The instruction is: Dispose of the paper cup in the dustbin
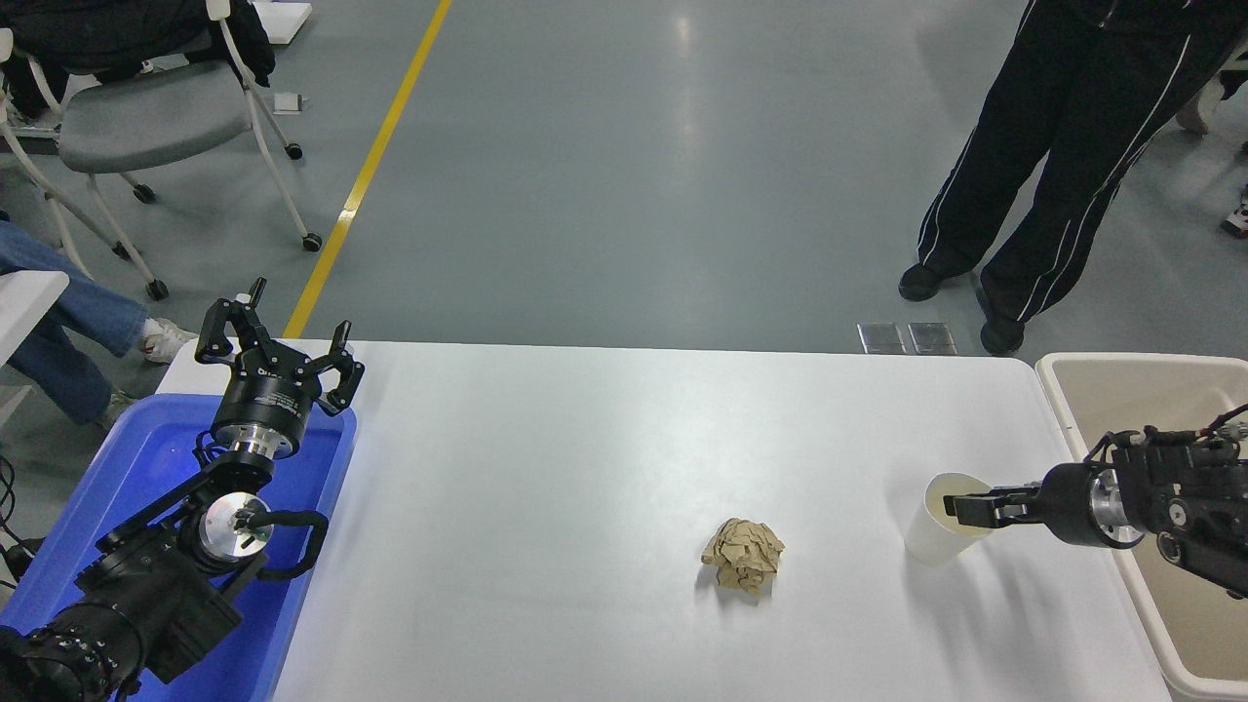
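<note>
The paper cup (pixel 928 538) stands upright on the white table (pixel 585 439) near its right end, its mouth open. My right gripper (pixel 953 508) comes in from the right edge, points left and has its tip at the cup's rim, over the mouth. Its side-on view hides how wide it stands. The beige dustbin (pixel 1063 375) sits just off the table's right end, behind and under my right arm. My left gripper (pixel 283 336) is parked open over the blue tub at the lower left.
A crumpled brown paper ball (pixel 743 556) lies left of the cup. A bright blue tub (pixel 117 468) is at the table's left end. A person in black trousers (pixel 1033 175) stands beyond the far right corner. A chair (pixel 146 112) is at the top left.
</note>
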Controlling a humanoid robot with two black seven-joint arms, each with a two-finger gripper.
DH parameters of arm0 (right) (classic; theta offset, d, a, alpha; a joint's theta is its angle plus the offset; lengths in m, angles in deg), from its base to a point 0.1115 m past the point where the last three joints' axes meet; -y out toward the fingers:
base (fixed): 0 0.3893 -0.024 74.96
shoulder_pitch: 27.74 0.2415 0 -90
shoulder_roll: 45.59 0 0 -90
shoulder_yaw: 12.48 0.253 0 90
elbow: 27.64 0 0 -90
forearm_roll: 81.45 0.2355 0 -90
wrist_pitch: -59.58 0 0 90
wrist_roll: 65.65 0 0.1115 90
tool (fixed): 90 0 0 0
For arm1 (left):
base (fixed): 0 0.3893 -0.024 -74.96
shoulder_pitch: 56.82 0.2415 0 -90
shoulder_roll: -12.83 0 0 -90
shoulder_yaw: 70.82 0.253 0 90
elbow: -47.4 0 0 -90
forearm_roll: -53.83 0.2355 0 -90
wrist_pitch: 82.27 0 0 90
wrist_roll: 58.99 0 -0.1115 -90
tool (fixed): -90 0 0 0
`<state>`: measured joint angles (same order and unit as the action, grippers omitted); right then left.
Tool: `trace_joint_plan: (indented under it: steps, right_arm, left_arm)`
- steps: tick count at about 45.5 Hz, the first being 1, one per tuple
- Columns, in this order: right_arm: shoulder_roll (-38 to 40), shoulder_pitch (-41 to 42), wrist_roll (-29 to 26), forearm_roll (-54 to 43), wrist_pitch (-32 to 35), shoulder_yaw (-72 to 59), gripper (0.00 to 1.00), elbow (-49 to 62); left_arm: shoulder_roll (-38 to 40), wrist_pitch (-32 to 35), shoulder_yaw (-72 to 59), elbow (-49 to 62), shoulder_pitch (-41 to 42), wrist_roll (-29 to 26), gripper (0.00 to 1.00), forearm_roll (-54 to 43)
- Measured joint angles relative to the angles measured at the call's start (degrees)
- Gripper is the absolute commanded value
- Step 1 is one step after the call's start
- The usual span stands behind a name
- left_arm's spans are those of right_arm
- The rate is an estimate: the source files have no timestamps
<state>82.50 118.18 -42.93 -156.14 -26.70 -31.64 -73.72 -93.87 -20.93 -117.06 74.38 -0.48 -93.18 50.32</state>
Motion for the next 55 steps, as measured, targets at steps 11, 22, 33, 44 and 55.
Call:
trace_joint_plan:
  steps: [11, 22, 33, 44, 55]
  right_arm:
    - [0.0, 0.5, 0.6, 0.4, 0.0, -0.5, 0.0, 0.2]
    - [0.1, 1.0, 1.6, 0.5, 0.0, -0.7, 0.0, 0.3]
    - [0.2, 1.9, 1.9, 0.6, 0.3, -0.9, 0.0, -0.1]
    - [2.6, 8.2, 2.5, 0.7, 1.4, -4.0, 0.0, -2.6]
    - [6.4, 17.9, 3.1, 0.5, 5.4, -8.1, 0.0, -6.4]
  left_arm:
    - [0.0, 0.0, 0.0, 0.0, 0.0, 0.0, 1.0, 0.0]
    - [0.0, 0.0, 0.0, 0.0, 0.0, 0.0, 1.0, 0.0]
    - [0.0, 0.0, 0.0, 0.0, 0.0, 0.0, 1.0, 0.0]
    - [0.0, 0.0, 0.0, 0.0, 0.0, 0.0, 1.0, 0.0]
    - [0.0, 0.0, 0.0, 0.0, 0.0, 0.0, 1.0, 0.0]
